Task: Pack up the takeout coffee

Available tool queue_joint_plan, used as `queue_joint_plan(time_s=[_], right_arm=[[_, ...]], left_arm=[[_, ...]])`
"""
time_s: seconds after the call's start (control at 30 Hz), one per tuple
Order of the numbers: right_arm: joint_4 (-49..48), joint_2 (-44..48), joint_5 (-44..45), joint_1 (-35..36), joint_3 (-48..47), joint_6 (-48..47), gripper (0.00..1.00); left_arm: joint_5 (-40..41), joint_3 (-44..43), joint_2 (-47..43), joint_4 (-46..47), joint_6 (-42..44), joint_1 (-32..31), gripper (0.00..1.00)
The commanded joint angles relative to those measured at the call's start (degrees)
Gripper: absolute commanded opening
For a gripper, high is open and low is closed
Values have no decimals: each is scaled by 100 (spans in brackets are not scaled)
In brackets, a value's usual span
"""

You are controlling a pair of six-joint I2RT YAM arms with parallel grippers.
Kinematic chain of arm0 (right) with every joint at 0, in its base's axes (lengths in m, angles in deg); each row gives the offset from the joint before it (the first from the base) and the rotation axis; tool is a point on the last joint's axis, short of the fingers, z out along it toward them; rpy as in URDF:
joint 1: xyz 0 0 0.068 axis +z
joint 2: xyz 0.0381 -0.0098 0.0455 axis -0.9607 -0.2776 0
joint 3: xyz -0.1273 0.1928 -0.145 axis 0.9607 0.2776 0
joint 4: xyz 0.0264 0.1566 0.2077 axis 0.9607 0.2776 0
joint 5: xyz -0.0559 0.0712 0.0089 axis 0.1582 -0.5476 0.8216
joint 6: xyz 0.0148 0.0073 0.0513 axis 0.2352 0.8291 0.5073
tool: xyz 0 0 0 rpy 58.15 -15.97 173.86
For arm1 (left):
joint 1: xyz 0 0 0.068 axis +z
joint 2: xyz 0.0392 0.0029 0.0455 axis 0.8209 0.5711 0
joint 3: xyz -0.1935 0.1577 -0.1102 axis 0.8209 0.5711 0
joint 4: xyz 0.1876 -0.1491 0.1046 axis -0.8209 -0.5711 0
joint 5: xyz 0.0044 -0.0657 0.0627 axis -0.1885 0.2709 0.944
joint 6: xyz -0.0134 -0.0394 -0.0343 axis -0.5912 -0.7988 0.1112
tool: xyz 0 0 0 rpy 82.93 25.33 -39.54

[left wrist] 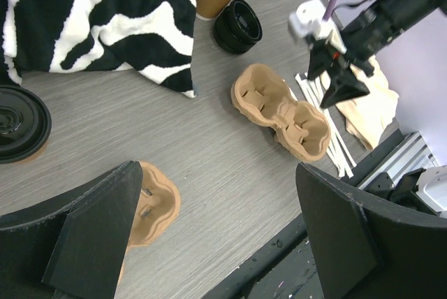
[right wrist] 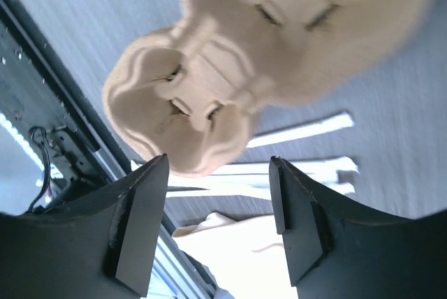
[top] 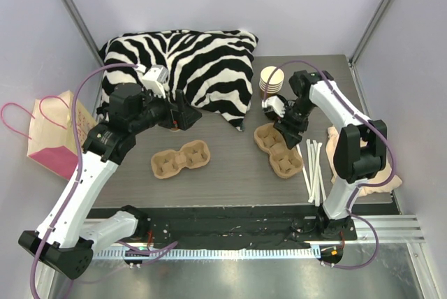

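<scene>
Jaws apart and empty on both arms, left gripper point(left wrist: 220, 243) above grey table point(left wrist: 209, 152), lidded takeout coffee point(left wrist: 19, 124) at frame's left edge, right gripper point(right wrist: 218, 225) over pulp cup carrier point(right wrist: 188, 103)

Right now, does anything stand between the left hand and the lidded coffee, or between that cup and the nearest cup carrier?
Nothing visible does. The left hand is open, the takeout coffee just off to its side. Only bare table separates the cup from the nearest carrier; the zebra pillow lies beside it.
</scene>
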State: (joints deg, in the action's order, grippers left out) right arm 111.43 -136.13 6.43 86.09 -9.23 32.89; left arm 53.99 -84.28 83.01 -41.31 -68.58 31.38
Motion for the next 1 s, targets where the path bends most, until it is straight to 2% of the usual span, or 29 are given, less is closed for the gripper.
queue_joint_plan(time_s=[0.0, 0.2, 0.37, 0.7, 0.8, 0.83, 0.9, 0.97], right_arm=[[906, 199, -301, -332, -548, 366, 67], [370, 322, -671, -860, 66, 858, 67], [-535, 498, -751, -878, 726, 1535, 66], [-1555, 331, -610, -878, 1824, 1879, 64], [-1582, 454, -645, -869, 1869, 1948, 54], [-1478, 506, -697, -878, 1843, 1966, 45], [-1433, 673, -715, -878, 1816, 2097, 37], [-1433, 963, -645, -878, 1913, 2160, 21]], left_arm=[[-117, -32, -87, 227, -11, 33, 97], [-126, 21, -104, 289, -11, 32, 97], [-135, 30, -104, 333, -20, 41, 97], [-65, -5, -122, 316, 68, 33, 98], [-47, -32, -148, 280, 112, 41, 98], [-38, -58, -139, 272, 121, 41, 98], [-21, -84, -148, 228, 121, 41, 98], [6, -93, -157, 201, 165, 41, 98]])
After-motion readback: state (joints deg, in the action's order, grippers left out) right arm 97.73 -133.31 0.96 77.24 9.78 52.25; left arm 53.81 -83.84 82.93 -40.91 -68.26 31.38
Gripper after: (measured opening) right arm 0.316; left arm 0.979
